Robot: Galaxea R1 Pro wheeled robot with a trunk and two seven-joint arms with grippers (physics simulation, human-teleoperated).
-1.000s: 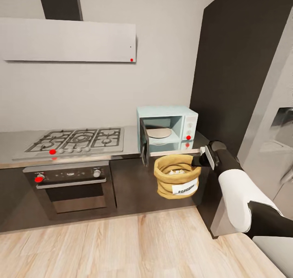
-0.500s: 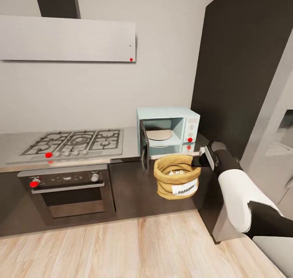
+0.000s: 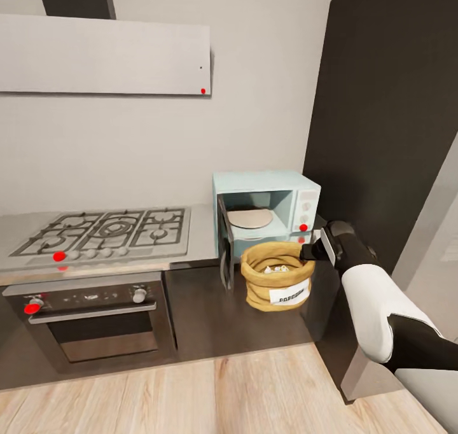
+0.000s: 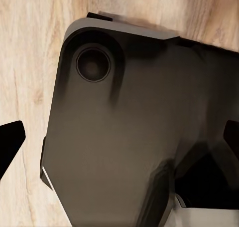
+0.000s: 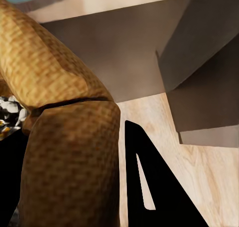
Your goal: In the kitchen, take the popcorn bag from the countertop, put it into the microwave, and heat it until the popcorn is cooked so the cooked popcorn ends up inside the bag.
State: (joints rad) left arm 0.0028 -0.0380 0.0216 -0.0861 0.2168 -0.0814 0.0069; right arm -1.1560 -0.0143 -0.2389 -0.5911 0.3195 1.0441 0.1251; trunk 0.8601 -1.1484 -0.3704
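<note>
- Your right gripper [image 3: 310,251] pinches the rolled rim of the bag [image 3: 277,284] on one side only; the sack hangs in the air in front of the dark cabinets, below the counter [image 3: 202,237] edge and just under the open microwave [image 3: 266,212].
- In the right wrist view one black finger [image 5: 149,187] lies outside the cloth, with the rim folded between the fingers. It is a thin hold on soft fabric, so a jerk may let the bag slide out.
- The popcorn [image 3: 277,269] sits loose in the open mouth. Tilt the bag while lifting and I judge kernels can spill to the floor.
- The bag is lower than the cavity. Push forward before raising it and it will likely hit the counter edge or the cabinet front.
- The door [image 3: 223,251] stands open, edge-on just left of the bag. Swing left and you may knock it.
- The cavity looks only a little wider than the sack, so the rim could snag on the frame and pull free.
- Left gripper: its camera looks down on the robot's dark base [image 4: 129,132] over wood floor; dark finger tips sit at the far sides of the frame, so it looks open and empty.
</note>
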